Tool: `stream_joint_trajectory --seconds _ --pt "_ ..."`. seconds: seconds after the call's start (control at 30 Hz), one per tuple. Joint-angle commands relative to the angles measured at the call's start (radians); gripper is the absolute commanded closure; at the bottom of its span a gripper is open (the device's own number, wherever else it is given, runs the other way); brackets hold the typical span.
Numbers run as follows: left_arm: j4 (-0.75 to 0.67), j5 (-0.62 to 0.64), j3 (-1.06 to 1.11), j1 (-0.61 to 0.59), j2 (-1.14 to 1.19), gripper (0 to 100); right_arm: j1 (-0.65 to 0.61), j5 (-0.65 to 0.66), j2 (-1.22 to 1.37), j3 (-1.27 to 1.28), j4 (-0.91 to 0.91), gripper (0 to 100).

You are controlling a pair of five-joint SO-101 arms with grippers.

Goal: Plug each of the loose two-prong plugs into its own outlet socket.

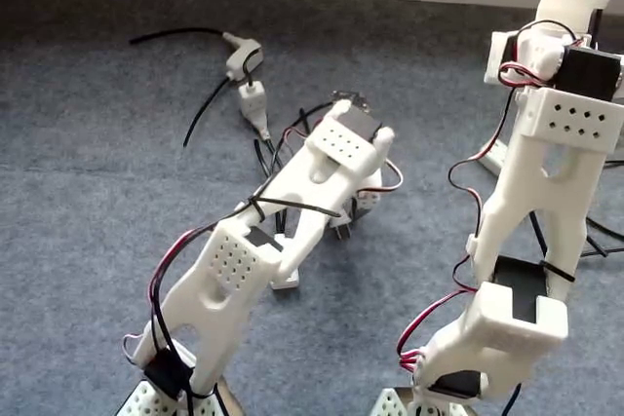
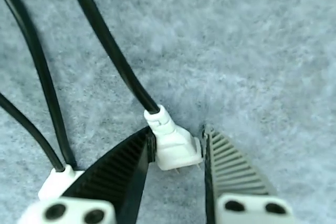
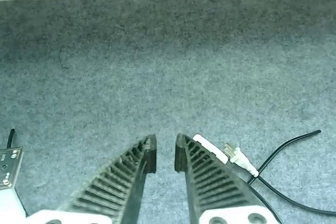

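Down on the carpet (image 1: 97, 143), left gripper (image 2: 178, 134) sits apart around a plug (image 2: 173, 149), ready to pinch; right gripper (image 3: 165, 141) hangs empty, barely apart

You see soft, even light in all three views, bright enough to show the nap of the grey carpet (image 1: 88, 241). From the high view, the white left arm (image 1: 292, 202) casts only a faint, soft-edged shadow close under itself. From the left wrist view, a darker shadow gathers under the white plug (image 2: 176, 148), while its black cord (image 2: 113, 51) carries a thin pale sheen along one edge.
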Motion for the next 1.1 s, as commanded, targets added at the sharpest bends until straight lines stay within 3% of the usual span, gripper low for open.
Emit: stream_joint_trajectory --seconds 0.0,0.27,1.07 --pt "-0.014 -0.006 -0.107 0.021 -0.007 84 0.008 -0.003 -0.018 -0.045 -0.018 91.9" --pt "0.074 -0.009 -0.102 0.096 -0.005 84 0.008 -0.003 -0.018 -0.047 -0.018 91.9" --pt "0.061 -0.012 -0.125 0.050 -0.004 84 0.008 -0.003 -0.018 -0.047 -0.018 91.9"
